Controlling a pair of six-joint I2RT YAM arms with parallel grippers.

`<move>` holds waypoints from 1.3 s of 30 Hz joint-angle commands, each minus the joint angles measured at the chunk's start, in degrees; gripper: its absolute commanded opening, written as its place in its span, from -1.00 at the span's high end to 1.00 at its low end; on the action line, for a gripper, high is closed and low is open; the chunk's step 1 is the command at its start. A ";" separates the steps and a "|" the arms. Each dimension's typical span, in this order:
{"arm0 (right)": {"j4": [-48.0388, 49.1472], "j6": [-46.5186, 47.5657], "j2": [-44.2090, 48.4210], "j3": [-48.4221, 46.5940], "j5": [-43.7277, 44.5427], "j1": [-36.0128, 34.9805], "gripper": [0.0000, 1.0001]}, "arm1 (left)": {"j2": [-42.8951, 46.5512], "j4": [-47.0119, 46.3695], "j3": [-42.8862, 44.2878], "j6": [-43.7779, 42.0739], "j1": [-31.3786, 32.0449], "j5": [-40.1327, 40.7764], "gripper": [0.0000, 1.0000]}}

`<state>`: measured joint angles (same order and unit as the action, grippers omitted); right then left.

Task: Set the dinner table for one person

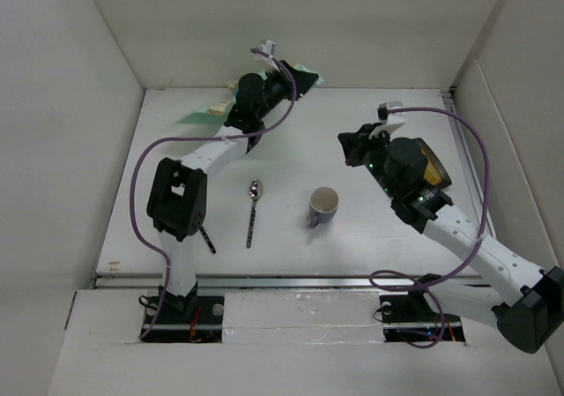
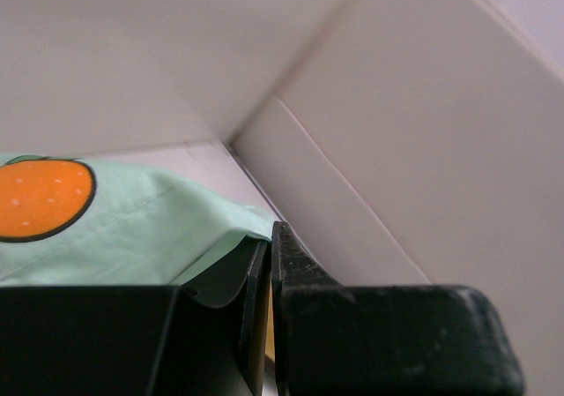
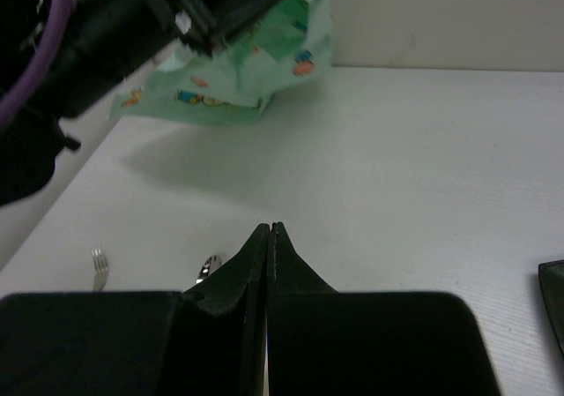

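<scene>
The white dinner table (image 1: 291, 153) has a metal rail along its near edge. My left gripper (image 1: 301, 80) is at the far back wall, shut on a corner of the mint-green print placemat (image 1: 201, 113), which hangs bunched and partly lifted. In the left wrist view the cloth (image 2: 132, 228) runs into the closed left gripper (image 2: 271, 235). A spoon (image 1: 254, 204), a white cup (image 1: 323, 204) and a dark-handled fork (image 1: 207, 238) lie near the middle. My right gripper (image 1: 351, 146) is shut and empty, above the table right of centre. The right wrist view shows the right gripper (image 3: 269, 230) closed.
A dark dish with a yellow inside (image 1: 434, 168) lies under my right arm. White walls close in the table on three sides. In the right wrist view the placemat (image 3: 256, 74) hangs from the left arm (image 3: 123, 26), with the fork (image 3: 100, 268) and spoon (image 3: 209, 265) nearer.
</scene>
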<state>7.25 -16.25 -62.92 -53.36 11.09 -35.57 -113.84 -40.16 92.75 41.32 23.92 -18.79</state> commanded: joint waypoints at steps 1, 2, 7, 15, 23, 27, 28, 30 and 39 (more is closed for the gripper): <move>2.95 -3.87 2.97 2.38 6.66 1.99 1.00 | 0.03 -6.06 -7.05 -0.98 0.76 -3.45 1.00; 2.86 -4.57 2.97 2.74 7.53 2.61 1.00 | -0.41 -6.07 -7.75 -0.72 2.25 -3.89 0.99; 4.18 -7.39 0.44 4.23 8.24 6.64 0.86 | -1.65 -11.85 -15.66 3.94 5.52 -6.97 -0.21; 3.57 -8.44 -8.88 0.72 5.87 10.52 0.07 | 14.24 -3.01 -30.05 -0.45 5.26 13.18 -0.32; 4.00 -11.43 -14.43 3.34 1.48 11.93 1.00 | 27.61 16.25 -44.13 11.23 -7.55 36.01 0.26; 5.67 -12.31 -12.94 7.13 0.42 11.93 1.00 | 28.33 17.31 -50.38 15.45 -11.52 37.00 0.24; 5.41 -12.31 -12.33 8.00 0.33 11.93 1.00 | 26.85 18.09 -50.47 15.80 -12.57 35.59 0.21; 5.24 -12.23 -10.48 8.97 0.42 11.93 1.00 | 24.38 21.25 -48.73 17.12 -14.86 33.91 0.21; 4.80 -12.05 -3.80 13.02 0.07 14.21 0.55 | 15.23 23.64 -43.63 14.93 -14.87 34.52 0.18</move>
<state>8.67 -28.29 -68.31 -41.19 11.46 -22.70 -97.36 -17.26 45.91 56.84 9.04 15.44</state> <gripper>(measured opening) 0.212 0.406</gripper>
